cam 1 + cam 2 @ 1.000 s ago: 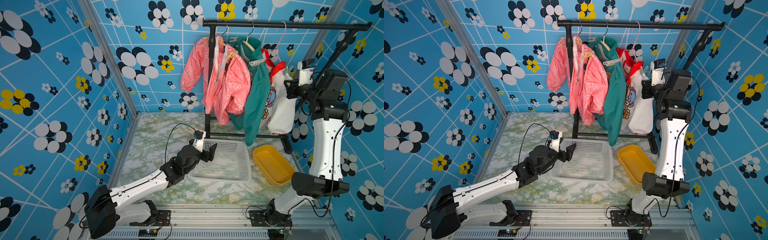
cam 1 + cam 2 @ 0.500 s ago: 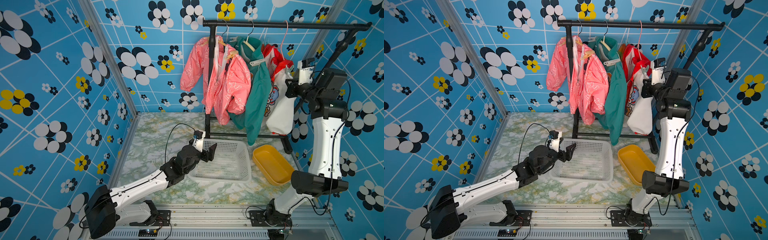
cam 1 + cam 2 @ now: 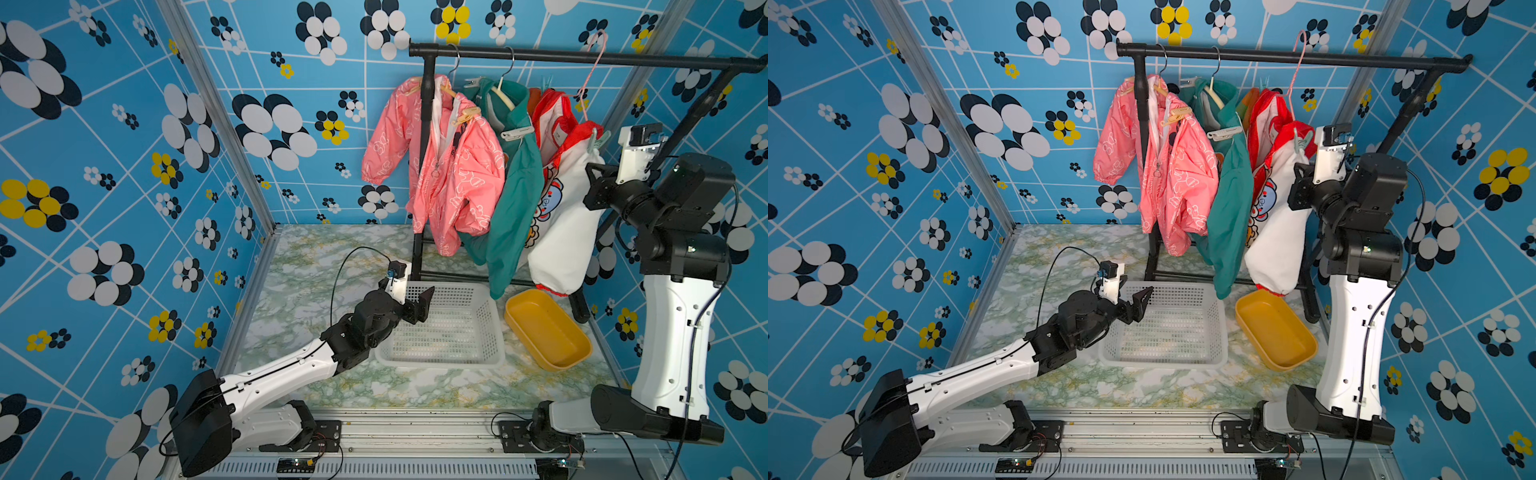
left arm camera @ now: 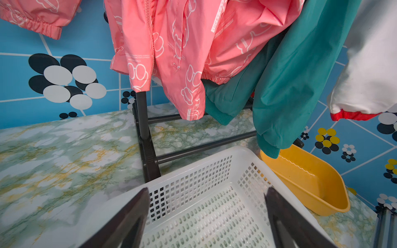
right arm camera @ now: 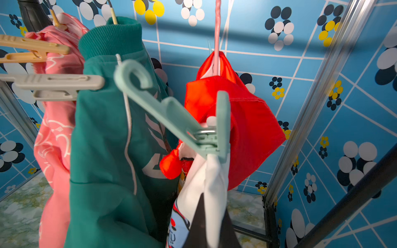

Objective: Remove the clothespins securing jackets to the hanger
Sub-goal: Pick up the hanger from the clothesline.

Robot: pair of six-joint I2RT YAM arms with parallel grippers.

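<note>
Three jackets hang on the black rack in both top views: pink (image 3: 449, 166), teal (image 3: 515, 199) and white with red trim (image 3: 565, 224). A tan clothespin (image 3: 467, 115) clips the pink one, a whitish-grey clothespin (image 3: 516, 133) the teal one. A pale green clothespin (image 5: 171, 113) grips the white jacket's shoulder. My right gripper (image 5: 213, 201) is raised beside that shoulder, shut on a fold of the white jacket just below the green pin. My left gripper (image 4: 207, 190) hangs open over the white basket (image 4: 193, 163), nothing between its fingers.
A yellow tub (image 3: 544, 328) lies to the right of the basket (image 3: 494, 332) on the marbled floor. The rack's black post (image 3: 422, 166) and base bars stand just behind the basket. Its top rail (image 3: 582, 56) carries the hanger hooks. Patterned walls close in on three sides.
My right gripper's jaws have closed onto the white jacket's fabric, and that jacket has shifted slightly. The left arm has not moved.
</note>
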